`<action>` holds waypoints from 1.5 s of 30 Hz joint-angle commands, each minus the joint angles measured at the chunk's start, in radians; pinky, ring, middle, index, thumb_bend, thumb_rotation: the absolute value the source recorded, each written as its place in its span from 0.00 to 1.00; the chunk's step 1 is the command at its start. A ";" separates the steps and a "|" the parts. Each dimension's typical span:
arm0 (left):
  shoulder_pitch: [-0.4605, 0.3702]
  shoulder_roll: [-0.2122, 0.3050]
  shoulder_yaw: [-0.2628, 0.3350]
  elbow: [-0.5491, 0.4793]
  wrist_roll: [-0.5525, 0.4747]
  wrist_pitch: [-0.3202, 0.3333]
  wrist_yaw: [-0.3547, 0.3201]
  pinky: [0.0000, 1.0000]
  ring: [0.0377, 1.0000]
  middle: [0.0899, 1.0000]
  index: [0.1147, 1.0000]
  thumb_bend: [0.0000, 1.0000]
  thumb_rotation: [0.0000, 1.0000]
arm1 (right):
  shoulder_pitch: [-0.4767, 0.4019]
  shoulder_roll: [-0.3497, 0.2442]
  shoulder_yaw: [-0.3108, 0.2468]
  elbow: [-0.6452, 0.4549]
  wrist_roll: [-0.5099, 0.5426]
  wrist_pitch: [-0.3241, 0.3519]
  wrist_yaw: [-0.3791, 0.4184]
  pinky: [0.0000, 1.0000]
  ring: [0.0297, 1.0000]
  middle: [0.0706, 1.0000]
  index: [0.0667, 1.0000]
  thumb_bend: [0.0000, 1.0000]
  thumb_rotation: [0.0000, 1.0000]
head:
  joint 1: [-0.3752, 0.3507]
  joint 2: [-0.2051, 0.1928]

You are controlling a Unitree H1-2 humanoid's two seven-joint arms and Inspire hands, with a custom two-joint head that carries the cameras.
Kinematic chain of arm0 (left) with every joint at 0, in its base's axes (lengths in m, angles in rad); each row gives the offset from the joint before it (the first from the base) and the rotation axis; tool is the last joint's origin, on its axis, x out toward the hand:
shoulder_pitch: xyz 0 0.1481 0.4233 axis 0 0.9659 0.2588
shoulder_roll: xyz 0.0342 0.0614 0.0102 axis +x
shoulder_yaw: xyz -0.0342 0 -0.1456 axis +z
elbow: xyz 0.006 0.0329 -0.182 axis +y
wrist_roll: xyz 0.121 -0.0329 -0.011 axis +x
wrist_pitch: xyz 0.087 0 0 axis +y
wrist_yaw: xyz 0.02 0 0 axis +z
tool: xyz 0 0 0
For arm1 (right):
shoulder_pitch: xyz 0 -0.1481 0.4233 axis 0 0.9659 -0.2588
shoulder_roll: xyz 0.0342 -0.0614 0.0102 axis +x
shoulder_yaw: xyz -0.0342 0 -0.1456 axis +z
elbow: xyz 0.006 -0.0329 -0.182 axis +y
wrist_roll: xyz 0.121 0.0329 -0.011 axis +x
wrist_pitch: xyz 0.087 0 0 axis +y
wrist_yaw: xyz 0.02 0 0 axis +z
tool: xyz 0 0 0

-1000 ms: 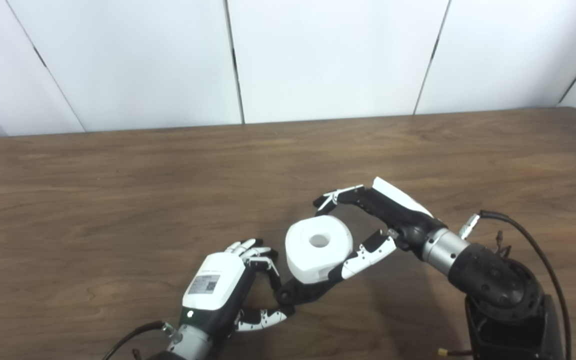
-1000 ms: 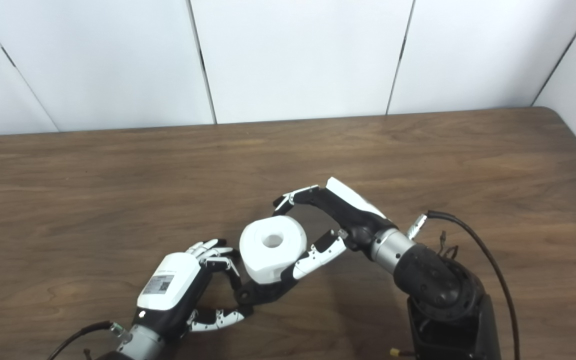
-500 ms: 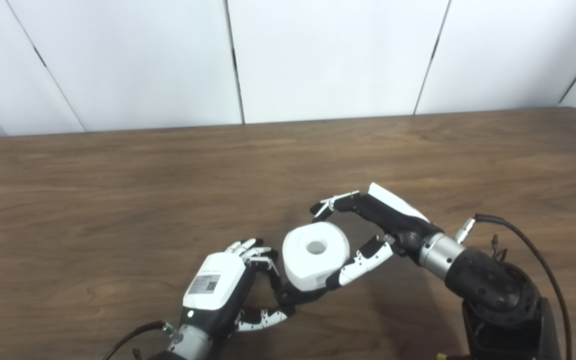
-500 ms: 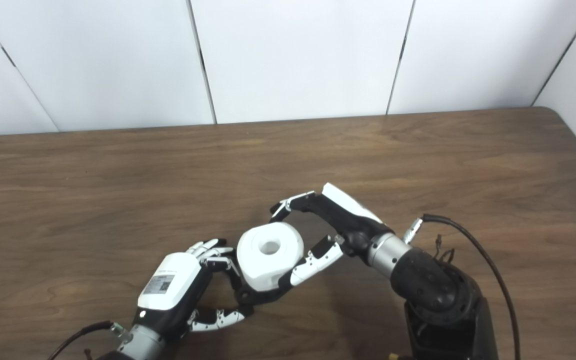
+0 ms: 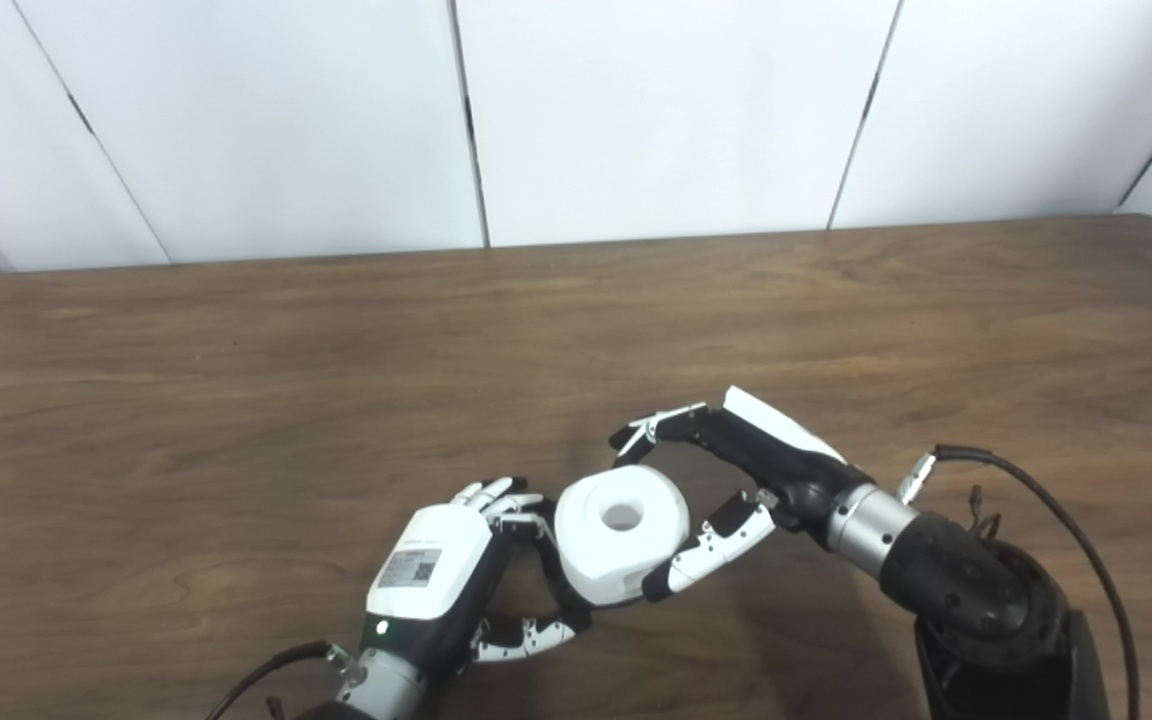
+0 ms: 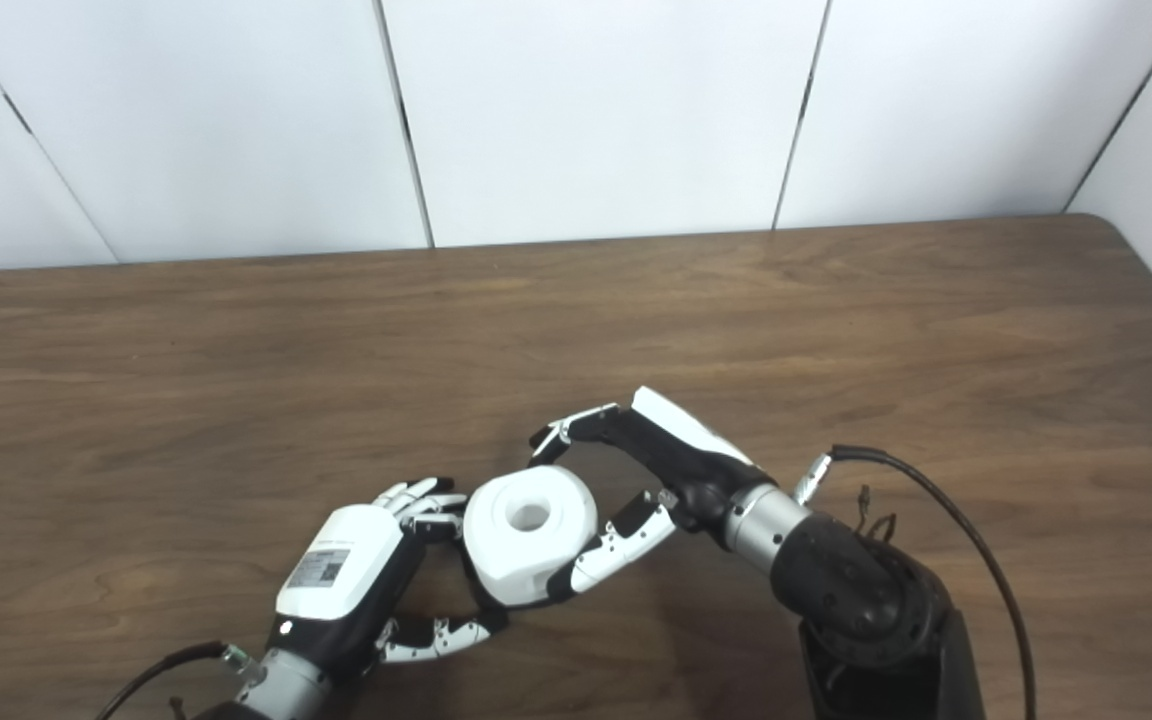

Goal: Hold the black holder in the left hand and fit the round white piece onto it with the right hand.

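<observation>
The right hand (image 5: 736, 480) reaches in from the lower right, palm turned left, its fingers (image 5: 651, 432) arched over the far side and its thumb pressed on the near side of the round white piece (image 5: 621, 532), gripping it. The piece, a thick ring with a centre hole facing up, sits above the black holder (image 6: 481, 598), almost hiding it. The left hand (image 5: 446, 570), knuckles up, curls closed around the holder just left of the ring, low over the brown wooden table (image 5: 236, 400)
</observation>
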 commanded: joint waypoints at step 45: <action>0.023 -0.012 -0.028 0.024 0.033 0.062 -0.082 0.93 0.91 0.79 0.43 0.52 0.07 | -0.012 -0.104 0.061 0.010 0.068 -0.004 -0.131 1.00 0.91 0.80 0.45 0.52 0.16 | 0.000 0.010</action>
